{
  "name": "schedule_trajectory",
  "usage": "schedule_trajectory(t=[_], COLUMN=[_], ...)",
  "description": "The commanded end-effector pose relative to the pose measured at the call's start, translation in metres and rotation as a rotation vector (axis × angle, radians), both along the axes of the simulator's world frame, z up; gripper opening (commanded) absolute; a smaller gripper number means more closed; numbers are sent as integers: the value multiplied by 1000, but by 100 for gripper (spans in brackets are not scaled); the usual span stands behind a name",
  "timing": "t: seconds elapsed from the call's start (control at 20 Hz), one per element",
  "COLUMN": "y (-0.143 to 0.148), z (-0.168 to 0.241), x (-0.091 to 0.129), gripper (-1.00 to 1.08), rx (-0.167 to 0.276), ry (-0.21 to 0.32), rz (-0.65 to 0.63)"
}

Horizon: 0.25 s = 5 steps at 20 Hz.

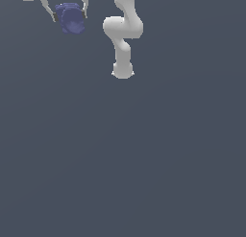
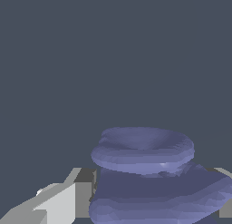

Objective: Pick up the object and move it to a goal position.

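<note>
The object [image 1: 70,18] is a small dark blue-purple lumpy, ribbed item. It sits between the two fingers of my white gripper [image 1: 68,16] at the top left of the exterior view, held well above the grey floor. The gripper is shut on it, and the gripper's upper body is cut off by the frame edge. In the wrist view the object [image 2: 145,173] fills the lower middle, with one grey-white finger [image 2: 68,198] pressed against its side and the other finger [image 2: 225,207] barely showing at the picture's edge.
The white arm's base and links [image 1: 123,34] stand at the top middle of the exterior view, to the right of the gripper. A plain dark grey floor [image 1: 123,159] fills everything else.
</note>
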<state>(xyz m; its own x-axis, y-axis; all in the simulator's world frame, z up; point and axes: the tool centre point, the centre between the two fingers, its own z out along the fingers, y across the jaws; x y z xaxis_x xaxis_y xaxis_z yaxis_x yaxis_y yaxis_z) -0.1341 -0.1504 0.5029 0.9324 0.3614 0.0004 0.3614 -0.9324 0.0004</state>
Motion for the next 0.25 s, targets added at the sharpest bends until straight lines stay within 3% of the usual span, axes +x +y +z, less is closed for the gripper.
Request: schedule_trajectory(t=[0.0, 0.2], y=[-2, -2], z=[4, 5], x=[0, 1], gripper=[-100, -100], rx=[0, 0], ry=[1, 1], rz=[0, 0])
